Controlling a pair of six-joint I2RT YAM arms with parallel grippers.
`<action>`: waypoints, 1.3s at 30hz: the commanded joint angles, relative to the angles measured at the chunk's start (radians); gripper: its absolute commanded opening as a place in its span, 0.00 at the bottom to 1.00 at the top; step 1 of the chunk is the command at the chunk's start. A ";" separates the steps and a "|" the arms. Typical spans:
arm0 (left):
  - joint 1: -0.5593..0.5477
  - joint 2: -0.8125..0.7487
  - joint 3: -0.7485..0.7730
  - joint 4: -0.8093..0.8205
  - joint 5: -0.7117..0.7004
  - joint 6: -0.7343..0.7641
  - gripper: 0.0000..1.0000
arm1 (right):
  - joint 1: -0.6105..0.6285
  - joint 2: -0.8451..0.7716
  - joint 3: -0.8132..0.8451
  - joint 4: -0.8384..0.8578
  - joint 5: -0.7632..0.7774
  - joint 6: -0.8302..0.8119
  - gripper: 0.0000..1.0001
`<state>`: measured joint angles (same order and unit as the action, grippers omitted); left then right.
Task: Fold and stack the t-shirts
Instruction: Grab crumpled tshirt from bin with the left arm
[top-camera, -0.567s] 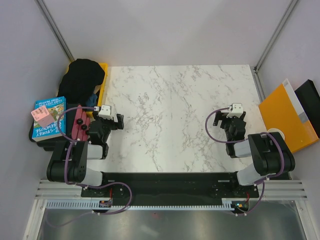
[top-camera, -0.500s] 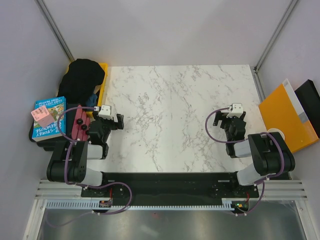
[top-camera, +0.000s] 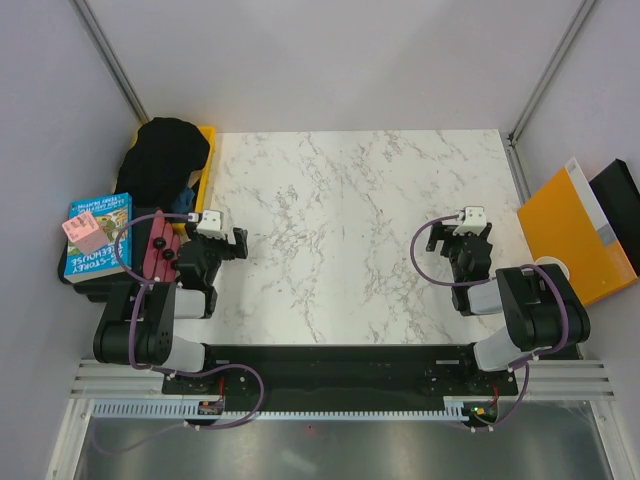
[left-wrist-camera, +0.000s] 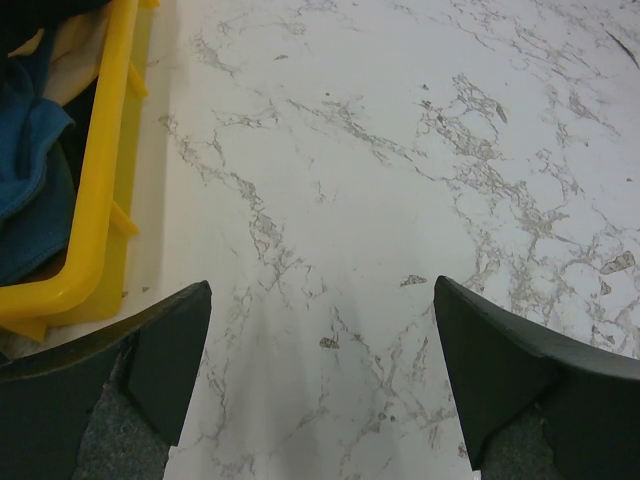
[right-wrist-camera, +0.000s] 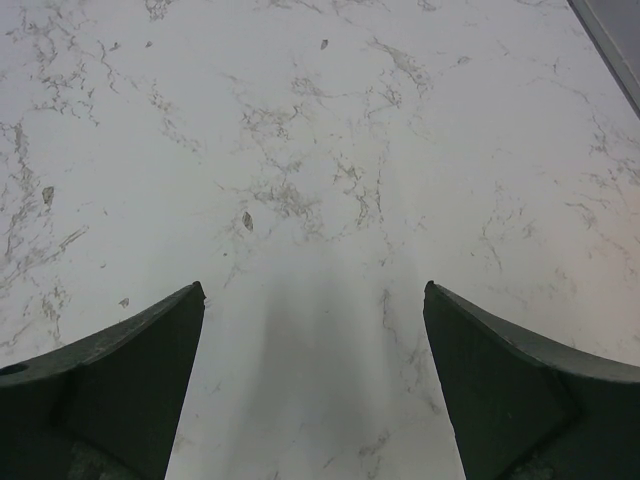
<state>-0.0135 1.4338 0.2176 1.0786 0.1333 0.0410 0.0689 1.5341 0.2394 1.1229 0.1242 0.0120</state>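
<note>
Black cloth fills the upper left of the top view: one black tee (top-camera: 165, 155) heaped over one yellow bin (top-camera: 207, 160) that sits on the table, along its left edge. You can count three tees in all. One blue tee (left-wrist-camera: 25, 190) is bunched inside the bin at the left edge of the left wrist view, and a patch of one beige tee (left-wrist-camera: 75, 45) shows above it, against the bin wall. None of them lies directly on the marble table (top-camera: 350, 200).

You have two grippers, both low over the near part of the table. The left gripper (left-wrist-camera: 320, 290) has its fingers spread wide with only marble between them, and it holds nothing. The bin's rim lies just up and left of its left finger. The right gripper (right-wrist-camera: 313, 290) is spread just as wide, over marble, and holds nothing.

Around the edges you have one book (top-camera: 98, 235) at mid-left, with a pink item (top-camera: 85, 232) on it and a maroon object (top-camera: 155, 250) beside it near the left arm. At the right edge one orange folder (top-camera: 572, 235) lies with a black slab (top-camera: 620, 195) behind it.
</note>
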 joint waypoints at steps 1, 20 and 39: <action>-0.002 -0.035 0.043 -0.031 0.099 0.008 1.00 | -0.003 -0.018 0.009 0.048 -0.050 0.005 0.98; -0.005 -0.290 0.773 -1.233 0.304 0.568 1.00 | 0.022 0.185 1.250 -1.674 -0.285 -0.379 0.98; 0.115 0.647 1.970 -1.967 -0.237 0.974 0.90 | 0.025 0.422 1.723 -1.933 -0.376 -0.388 0.98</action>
<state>0.0406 1.9709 2.0293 -0.7399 0.0280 0.8986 0.0883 1.9469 1.9461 -0.8055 -0.2359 -0.3481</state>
